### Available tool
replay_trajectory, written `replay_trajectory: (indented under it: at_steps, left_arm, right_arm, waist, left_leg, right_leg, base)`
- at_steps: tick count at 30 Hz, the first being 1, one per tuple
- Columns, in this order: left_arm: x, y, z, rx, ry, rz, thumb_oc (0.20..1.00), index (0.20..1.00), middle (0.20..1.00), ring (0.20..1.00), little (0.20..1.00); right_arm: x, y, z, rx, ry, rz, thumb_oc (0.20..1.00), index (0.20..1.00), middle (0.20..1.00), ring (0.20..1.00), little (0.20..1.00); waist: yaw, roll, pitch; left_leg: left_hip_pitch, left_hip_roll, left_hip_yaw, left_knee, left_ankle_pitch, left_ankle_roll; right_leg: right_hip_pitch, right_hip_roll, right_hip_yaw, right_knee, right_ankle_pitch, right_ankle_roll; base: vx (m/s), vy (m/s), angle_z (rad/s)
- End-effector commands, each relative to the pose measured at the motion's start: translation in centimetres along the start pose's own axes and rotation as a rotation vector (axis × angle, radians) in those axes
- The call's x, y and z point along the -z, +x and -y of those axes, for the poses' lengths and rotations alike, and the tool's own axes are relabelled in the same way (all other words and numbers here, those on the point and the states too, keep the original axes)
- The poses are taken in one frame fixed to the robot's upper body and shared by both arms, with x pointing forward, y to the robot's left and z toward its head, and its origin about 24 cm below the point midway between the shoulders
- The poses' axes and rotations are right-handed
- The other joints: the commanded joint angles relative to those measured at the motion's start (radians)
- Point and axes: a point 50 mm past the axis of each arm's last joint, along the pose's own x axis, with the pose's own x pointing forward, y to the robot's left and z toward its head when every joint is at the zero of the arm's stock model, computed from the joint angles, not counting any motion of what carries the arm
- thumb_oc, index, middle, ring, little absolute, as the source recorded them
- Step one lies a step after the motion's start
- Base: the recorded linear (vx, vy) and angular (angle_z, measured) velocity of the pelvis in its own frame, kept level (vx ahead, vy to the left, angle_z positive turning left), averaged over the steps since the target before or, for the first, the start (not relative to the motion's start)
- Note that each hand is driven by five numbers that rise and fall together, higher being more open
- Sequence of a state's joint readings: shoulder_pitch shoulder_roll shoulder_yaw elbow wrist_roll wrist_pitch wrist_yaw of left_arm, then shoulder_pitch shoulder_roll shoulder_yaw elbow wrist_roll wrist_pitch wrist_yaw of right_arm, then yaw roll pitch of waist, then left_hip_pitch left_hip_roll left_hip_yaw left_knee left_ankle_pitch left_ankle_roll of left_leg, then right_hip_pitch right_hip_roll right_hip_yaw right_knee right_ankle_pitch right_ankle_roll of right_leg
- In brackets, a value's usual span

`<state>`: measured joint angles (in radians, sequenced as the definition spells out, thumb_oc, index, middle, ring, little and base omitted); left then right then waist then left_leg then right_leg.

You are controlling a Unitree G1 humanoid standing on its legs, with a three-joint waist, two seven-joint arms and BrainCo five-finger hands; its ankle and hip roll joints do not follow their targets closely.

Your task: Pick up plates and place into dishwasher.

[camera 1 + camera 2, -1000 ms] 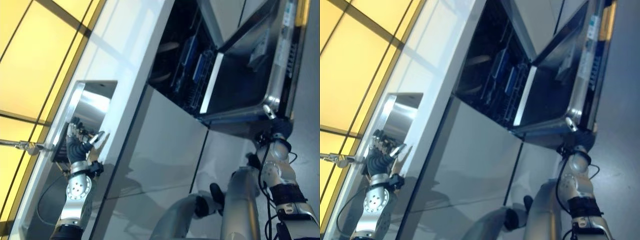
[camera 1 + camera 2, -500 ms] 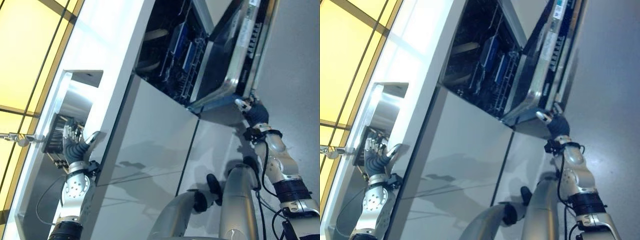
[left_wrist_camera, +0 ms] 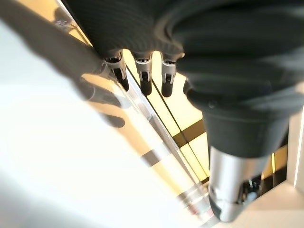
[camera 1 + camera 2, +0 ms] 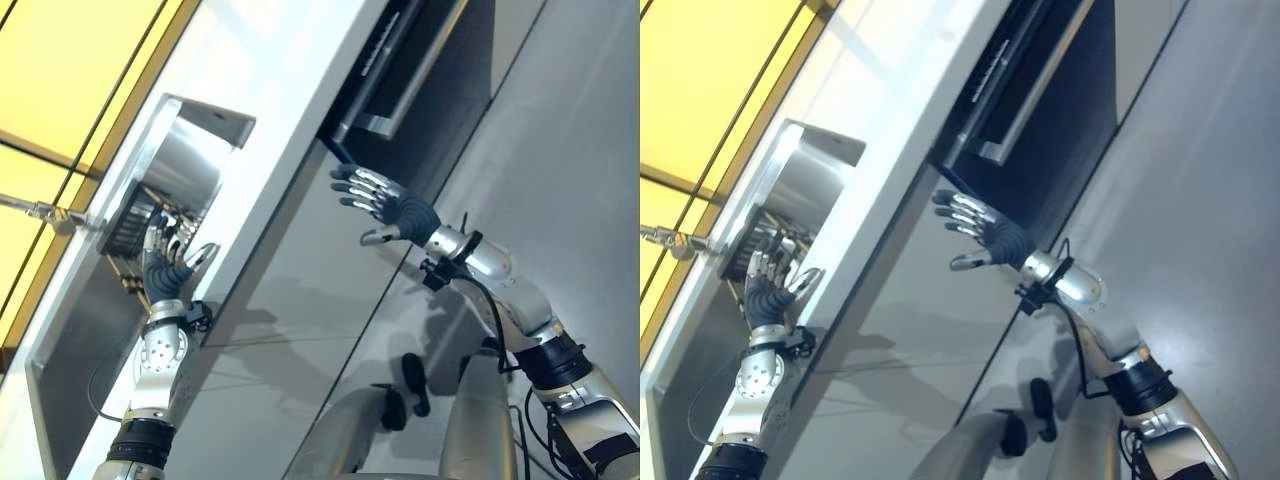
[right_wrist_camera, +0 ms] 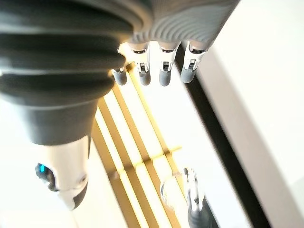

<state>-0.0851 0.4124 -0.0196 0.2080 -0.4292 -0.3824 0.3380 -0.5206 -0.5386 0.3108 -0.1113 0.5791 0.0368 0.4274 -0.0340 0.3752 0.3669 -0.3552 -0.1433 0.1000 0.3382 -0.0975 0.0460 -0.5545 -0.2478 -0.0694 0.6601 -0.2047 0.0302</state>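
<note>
With the dishwasher (image 4: 420, 90) seemingly closed, the spread, empty right robot hand (image 4: 388, 205) should now move away from its door; the left robot hand (image 4: 165, 262), spread too, waits by the sink (image 4: 185, 165).

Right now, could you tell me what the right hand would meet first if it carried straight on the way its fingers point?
Probably the grey cabinet front beside the dishwasher: the open right hand points its straight fingers at it, left of the door. Depth is unclear, so it might graze the counter edge above it.
</note>
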Motion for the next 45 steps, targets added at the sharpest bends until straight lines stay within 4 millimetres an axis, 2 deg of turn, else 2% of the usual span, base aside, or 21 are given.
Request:
replay_trajectory:
  at_steps: [1,5,8,13,14,15,16,17,19,20,21,24,27,32,39,45]
  left_arm:
    - [-0.1,0.8,-3.7,-0.095,0.085,-0.027,1.0,1.0,1.0,1.0,1.0]
    - [0.0,0.7,-3.8,-0.09,0.105,-0.025,1.0,1.0,1.0,1.0,1.0]
    - [0.1,0.6,-3.9,-0.081,0.133,-0.023,1.0,1.0,1.0,1.0,1.0]
    - [0.2,0.3,-4.7,-0.077,0.181,-0.016,1.0,1.0,1.0,1.0,1.0]
    - [0.2,0.3,-4.8,-0.076,0.186,-0.016,1.0,1.0,1.0,1.0,1.0]
    - [0.2,0.1,-4.9,-0.075,0.198,-0.017,1.0,1.0,1.0,1.0,1.0]
    - [0.3,-0.1,-5.0,-0.075,0.202,-0.019,1.0,1.0,1.0,1.0,1.0]
    - [0.3,-0.3,-5.3,-0.077,0.205,-0.02,1.0,1.0,1.0,1.0,1.0]
    - [0.4,-0.8,-5.7,-0.085,0.216,-0.022,1.0,1.0,1.0,1.0,1.0]
    - [0.4,-1.1,-6.3,-0.099,0.221,-0.026,1.0,1.0,1.0,1.0,1.0]
    - [0.4,-1.3,-6.5,-0.109,0.218,-0.03,1.0,1.0,1.0,1.0,1.0]
    - [0.6,-1.7,-6.9,-0.132,0.207,-0.042,1.0,1.0,1.0,1.0,1.0]
    - [0.7,-1.7,-6.6,-0.133,0.189,-0.046,1.0,1.0,1.0,1.0,1.0]
    - [0.8,-1.5,-5.0,-0.096,0.143,-0.053,1.0,1.0,1.0,1.0,1.0]
    - [1.0,-1.0,-2.5,-0.018,0.104,-0.061,1.0,1.0,1.0,1.0,1.0]
    - [0.4,-0.4,-0.5,0.068,0.101,-0.063,1.0,1.0,1.0,1.0,1.0]
  right_arm:
    - [-3.7,1.3,-0.7,-0.075,-0.073,0.187,1.0,1.0,1.0,1.0,1.0]
    - [-3.1,0.6,-0.5,-0.042,-0.049,0.192,1.0,1.0,1.0,1.0,1.0]
    - [-2.3,-0.1,-0.4,0.006,-0.011,0.203,1.0,1.0,1.0,1.0,1.0]
    - [0.4,-2.5,-0.1,0.144,0.079,0.191,1.0,1.0,1.0,1.0,1.0]
    - [0.8,-2.8,-0.1,0.169,0.089,0.182,1.0,1.0,1.0,1.0,1.0]
    - [2.1,-3.9,0.1,0.26,0.109,0.126,1.0,1.0,1.0,1.0,1.0]
    - [2.8,-4.6,0.3,0.312,0.117,0.089,1.0,1.0,1.0,1.0,1.0]
    - [4.1,-6.1,1.0,0.414,0.137,0.027,1.0,1.0,1.0,1.0,1.0]
    - [5.2,-8.8,1.2,0.517,0.189,0.004,1.0,1.0,1.0,1.0,1.0]
    - [5.3,-10.3,1.3,0.574,0.222,0.031,1.0,1.0,1.0,1.0,1.0]
    - [5.1,-11.0,1.4,0.605,0.239,0.061,1.0,1.0,1.0,1.0,1.0]
    - [4.3,-11.8,1.4,0.651,0.199,0.126,1.0,1.0,1.0,1.0,1.0]
    - [2.8,-11.5,1.9,0.662,0.151,0.161,1.0,1.0,1.0,1.0,1.0]
    - [0.8,-9.9,2.3,0.597,0.064,0.2,1.0,1.0,1.0,1.0,1.0]
    - [-1.6,-5.8,2.4,0.482,0.011,0.264,1.0,1.0,1.0,1.0,1.0]
    - [-1.0,-2.6,2.1,0.49,0.05,0.229,1.0,1.0,1.0,1.0,1.0]
  waist:
    - [0.033,-0.083,-0.045]
    - [0.045,-0.13,-0.084]
    - [0.055,-0.177,-0.123]
    - [0.069,-0.262,-0.201]
    - [0.07,-0.271,-0.21]
    - [0.07,-0.289,-0.232]
    - [0.07,-0.296,-0.241]
    - [0.069,-0.305,-0.254]
    - [0.062,-0.318,-0.267]
    - [0.054,-0.328,-0.276]
    - [0.049,-0.334,-0.281]
    - [0.038,-0.346,-0.3]
    - [0.043,-0.355,-0.322]
    - [0.074,-0.379,-0.357]
    - [0.145,-0.424,-0.359]
    - [0.215,-0.462,-0.343]
  left_leg:
    - [-0.011,-0.041,0.007,0.034,-0.041,0.018]
    - [0.025,-0.032,-0.001,0.016,-0.042,0.019]
    - [0.062,-0.021,-0.01,-0.012,-0.041,0.017]
    - [0.138,-0.001,-0.035,-0.087,-0.035,0.016]
    - [0.147,0.002,-0.038,-0.096,-0.034,0.016]
    - [0.166,0.008,-0.045,-0.115,-0.033,0.016]
    - [0.176,0.011,-0.048,-0.124,-0.032,0.015]
    - [0.197,0.017,-0.052,-0.147,-0.028,0.014]
    - [0.229,0.026,-0.056,-0.177,-0.025,0.014]
    - [0.246,0.033,-0.055,-0.191,-0.026,0.016]
    - [0.256,0.035,-0.054,-0.197,-0.028,0.017]
    - [0.288,0.04,-0.057,-0.218,-0.034,0.022]
    - [0.315,0.043,-0.066,-0.238,-0.035,0.023]
    - [0.343,0.046,-0.089,-0.265,-0.03,0.018]
    - [0.348,0.041,-0.15,-0.256,-0.029,0.016]
    - [0.347,0.034,-0.225,-0.262,-0.014,0.011]
  right_leg:
    - [0.095,-0.008,0.096,-0.276,0.163,0.035]
    - [0.156,0.0,0.077,-0.33,0.18,0.042]
    - [0.218,0.011,0.055,-0.382,0.19,0.051]
    - [0.329,0.038,0.029,-0.478,0.208,0.066]
    - [0.342,0.042,0.027,-0.489,0.209,0.067]
    - [0.365,0.053,0.025,-0.505,0.207,0.068]
    - [0.378,0.057,0.022,-0.513,0.206,0.068]
    - [0.4,0.067,0.022,-0.531,0.204,0.068]
    - [0.427,0.08,0.023,-0.548,0.2,0.068]
    - [0.439,0.087,0.026,-0.555,0.198,0.067]
    - [0.447,0.09,0.028,-0.559,0.197,0.067]
    - [0.468,0.101,0.036,-0.568,0.191,0.068]
    - [0.495,0.108,0.037,-0.583,0.186,0.07]
    - [0.527,0.113,0.019,-0.602,0.193,0.072]
    - [0.554,0.108,-0.053,-0.575,0.184,0.062]
    - [0.584,0.102,-0.128,-0.557,0.186,0.054]
  base:
    - [0.05,-0.054,0.13]
    - [0.04,-0.078,0.14]
    - [0.03,-0.126,0.1]
    - [0.06,-0.139,0.11]
    - [0.08,-0.134,0.17]
    - [0.07,-0.094,0.17]
    - [0.07,-0.082,0.25]
    - [0.05,-0.044,0.23]
    - [0.04,-0.035,0.12]
    - [0.02,-0.019,0.08]
    - [0.02,-0.003,0.11]
    - [0.01,0.018,0.0]
    - [0.03,0.057,-0.02]
    - [0.02,0.055,0.12]
    - [-0.01,0.043,0.19]
    - [-0.01,0.006,0.45]
